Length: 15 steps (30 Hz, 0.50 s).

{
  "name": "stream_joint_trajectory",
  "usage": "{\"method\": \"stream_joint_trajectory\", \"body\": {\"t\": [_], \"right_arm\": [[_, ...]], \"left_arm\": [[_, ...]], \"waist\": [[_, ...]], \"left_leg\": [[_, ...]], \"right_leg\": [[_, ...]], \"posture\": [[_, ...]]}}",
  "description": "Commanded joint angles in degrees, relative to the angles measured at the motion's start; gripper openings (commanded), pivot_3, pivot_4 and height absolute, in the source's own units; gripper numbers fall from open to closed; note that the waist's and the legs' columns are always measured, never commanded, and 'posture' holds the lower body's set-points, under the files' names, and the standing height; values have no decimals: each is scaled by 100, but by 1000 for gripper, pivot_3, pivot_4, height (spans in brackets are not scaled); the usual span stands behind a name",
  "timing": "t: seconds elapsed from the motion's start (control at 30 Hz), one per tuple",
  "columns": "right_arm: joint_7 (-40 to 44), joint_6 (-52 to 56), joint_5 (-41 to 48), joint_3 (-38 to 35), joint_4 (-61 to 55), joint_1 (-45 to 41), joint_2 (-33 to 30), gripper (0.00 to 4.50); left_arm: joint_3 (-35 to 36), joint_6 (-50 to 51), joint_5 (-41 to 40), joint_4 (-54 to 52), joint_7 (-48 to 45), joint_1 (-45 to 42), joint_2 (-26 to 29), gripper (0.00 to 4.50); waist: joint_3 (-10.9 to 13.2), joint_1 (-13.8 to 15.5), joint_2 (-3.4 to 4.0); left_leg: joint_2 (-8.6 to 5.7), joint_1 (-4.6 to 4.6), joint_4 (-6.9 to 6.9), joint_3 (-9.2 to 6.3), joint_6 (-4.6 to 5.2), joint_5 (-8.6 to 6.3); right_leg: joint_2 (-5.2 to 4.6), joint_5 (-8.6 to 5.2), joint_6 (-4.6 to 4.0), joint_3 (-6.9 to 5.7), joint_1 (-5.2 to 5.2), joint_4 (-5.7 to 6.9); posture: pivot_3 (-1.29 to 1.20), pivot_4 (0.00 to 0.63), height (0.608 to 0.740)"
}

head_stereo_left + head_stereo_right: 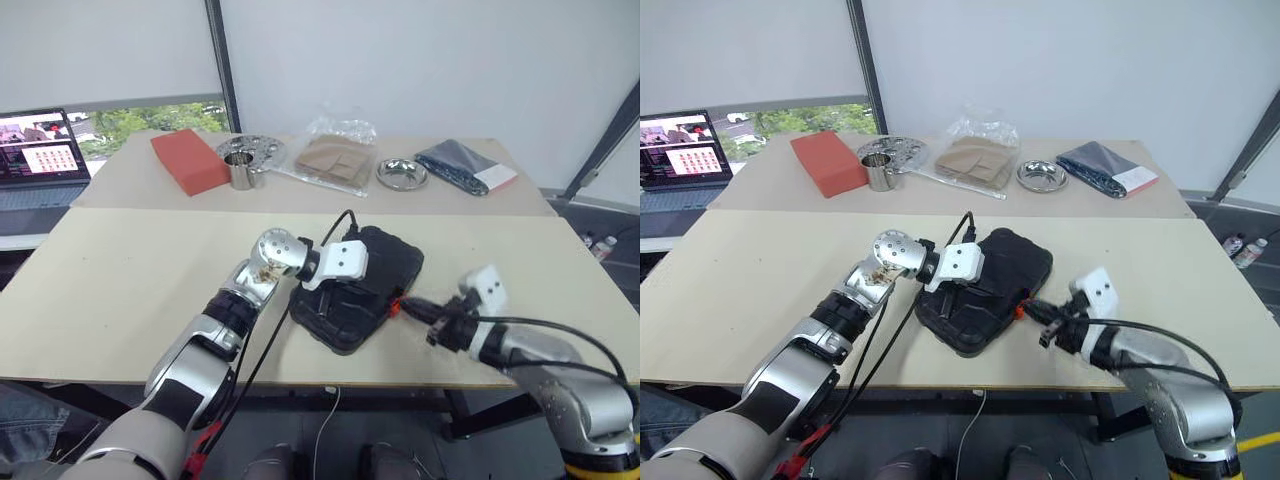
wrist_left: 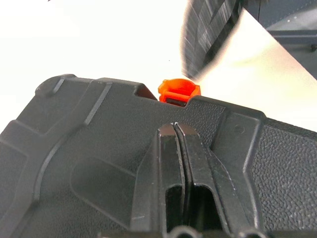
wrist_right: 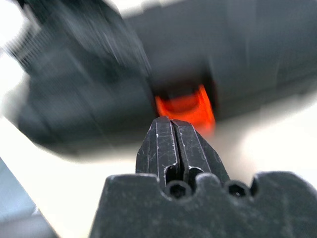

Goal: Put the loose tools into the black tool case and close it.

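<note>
Both end effectors, left (image 2: 176,130) and right (image 3: 173,124), pinched together at the closed black tool case (image 1: 385,262) (orange latch (image 2: 178,91) between).

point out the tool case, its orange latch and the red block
tool case (image 1: 385,262), left eye view, lid top
orange latch (image 2: 179,91), left wrist view, latch front
red block (image 1: 188,160), left eye view, top face

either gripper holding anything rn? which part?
Nothing held. Left gripper is shut over the black tool case lid; right gripper is shut by the orange latch.
</note>
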Motion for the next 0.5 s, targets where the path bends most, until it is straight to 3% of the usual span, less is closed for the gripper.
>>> {"method": "stream_joint_trajectory", "body": {"t": [0.03, 0.13, 0.37, 0.5], "right_arm": [[14, -127, -152, 159, 113, 7, -118, 0], [124, -205, -318, 234, 208, 60, -349, 0], [546, -104, 21, -433, -47, 729, -958, 0], [549, -367, -264, -240, 316, 852, -1013, 0]], "left_arm": [[-265, 90, 292, 332, -57, 336, 29, 83], [-185, 146, 305, 368, 29, 332, 81, 83], [42, 379, 234, 382, 96, 334, 276, 83], [256, 541, 212, 593, 280, 223, 382, 83]], "waist": [[-8, 44, 0], [-14, 37, 9], [-17, 24, 10], [-18, -15, 8]], "left_leg": [[-1, 3, -1, -6, 4, -2], [-8, 0, 0, 0, -7, 3], [-5, -6, 0, 4, 10, -7], [7, -1, 0, 6, 11, -17]], "right_leg": [[-1, -7, 6, -3, 1, 0], [-3, 1, -10, 1, 2, -3], [-3, -8, 9, 0, 11, -23], [2, -2, 4, 0, 15, -21]], "posture": [[0, 150, 734], [0, 150, 734], [0, 150, 734], [0, 150, 734]]}}
